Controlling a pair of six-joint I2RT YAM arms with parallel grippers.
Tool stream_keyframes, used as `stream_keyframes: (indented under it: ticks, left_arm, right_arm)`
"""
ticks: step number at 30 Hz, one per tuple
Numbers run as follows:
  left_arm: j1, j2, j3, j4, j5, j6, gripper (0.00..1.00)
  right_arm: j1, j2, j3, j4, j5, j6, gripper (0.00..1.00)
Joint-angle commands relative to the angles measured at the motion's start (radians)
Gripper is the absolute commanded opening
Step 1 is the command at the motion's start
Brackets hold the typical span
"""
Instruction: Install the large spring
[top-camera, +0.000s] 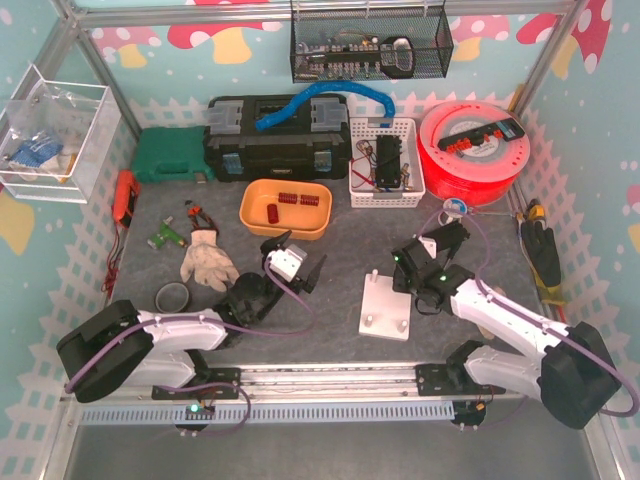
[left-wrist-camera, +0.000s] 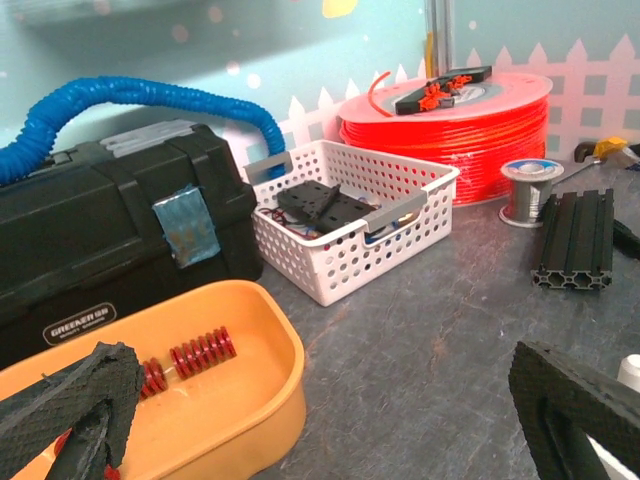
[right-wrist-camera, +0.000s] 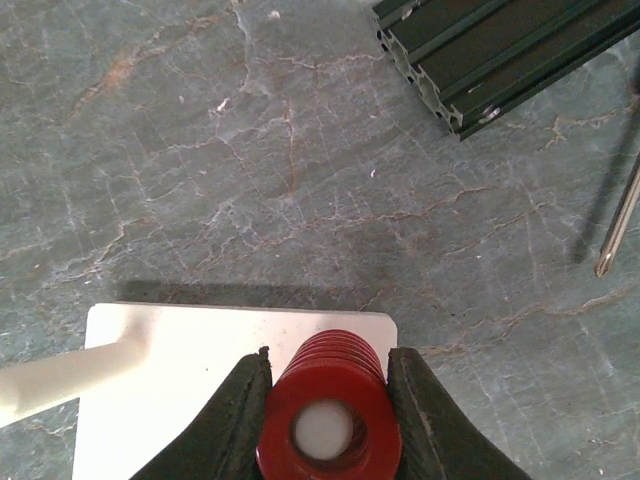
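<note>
Across the grey marbled counter, the biggest thing near the work is the orange plastic tray, ahead and to the left of the left arm's jaws, which stand wide apart and hold nothing. Directly beneath the right arm's jaws lies the flat white base plate. Those jaws are clamped on either side of the large red coil spring, and a white peg shows through its bore. It looks threaded on, though I can't tell how far down. A second white post stands just left of them. My worry is that releasing before the coil seats could leave it cocked on the peg. A tilted withdrawal might drag it off or shift the plate.
</note>
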Motion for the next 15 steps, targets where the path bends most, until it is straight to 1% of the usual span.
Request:
stream_keyframes:
  ticks: [1,6,11,13,15]
  left_arm:
    - [0.005,-0.005,0.020,0.002,-0.025,0.000,0.99]
    - [0.006,0.001,0.020,0.011,-0.054,-0.001,0.99]
    - [0.007,0.033,0.034,0.024,-0.125,-0.041,0.99]
    - [0.012,0.043,0.054,-0.002,-0.169,-0.081,0.99]
    - [0.022,0.044,0.095,-0.068,-0.211,-0.132,0.99]
  right_arm:
    - [-0.024,0.015,-0.019,0.065,-0.029,-0.011,0.24]
    - [-0.033,-0.002,-0.013,0.066,-0.029,-0.021,0.38]
    - [-0.047,-0.056,-0.002,0.064,-0.031,-0.048,0.51]
    - [-0.053,-0.083,0.012,0.057,-0.030,-0.063,0.56]
    - [-0.054,-0.104,0.039,0.057,-0.029,-0.097,0.63]
